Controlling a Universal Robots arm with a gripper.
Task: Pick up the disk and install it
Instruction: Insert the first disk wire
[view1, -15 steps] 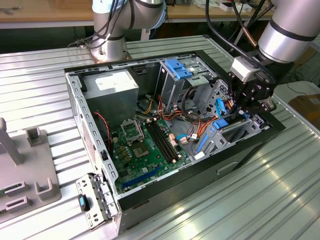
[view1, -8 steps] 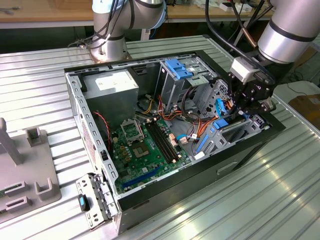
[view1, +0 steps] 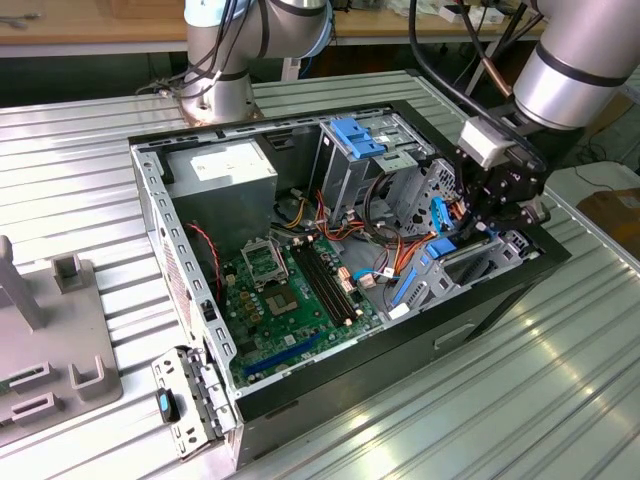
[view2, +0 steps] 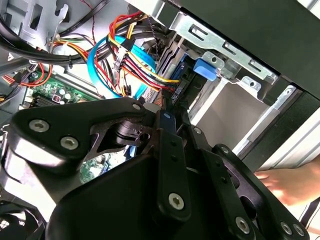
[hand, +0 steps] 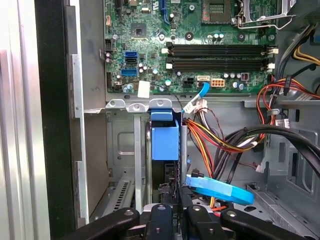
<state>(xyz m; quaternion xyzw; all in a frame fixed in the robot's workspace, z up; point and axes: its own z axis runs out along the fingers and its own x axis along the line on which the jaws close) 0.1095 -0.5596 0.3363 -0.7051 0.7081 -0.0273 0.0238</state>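
— One arm, is it? Where does it reach?
— One arm, coming in from the exterior view's right. Its end effector (view1: 492, 200) is down inside the open case (view1: 150, 200), at the drive bay on that same side.
— And the disk?
— In the first wrist view the disk (hand: 165, 142) stands on edge in a slot of the bay (hand: 122, 150). Its blue frame points towards the motherboard (hand: 200, 50). The end effector (hand: 175, 215) sits right at the disk's near edge.
— Does it grip the disk or has it let go?
— I cannot tell. In the second wrist view the black linkage of the end effector (view2: 165, 119) covers the spot.
— What lies around it?
— A bundle of red, yellow and black wires (hand: 215, 135) runs just beside the slot. A flat blue cable (hand: 220, 189) loops near the end effector. Both wrist views show that cable (view2: 107, 55).
— Anything else in the case?
— The grey power-supply box (view1: 220, 170) sits in the far corner. A metal cage with a blue latch (view1: 355, 135) stands beside it.
— Anyone nearby?
— A hand (view2: 295, 185) shows in the second wrist view, outside the case wall.
— What carries it all?
— A ribbed metal table (view1: 100, 130). A grey fixture (view1: 50, 340) stands on it at the exterior view's left, well apart from the case
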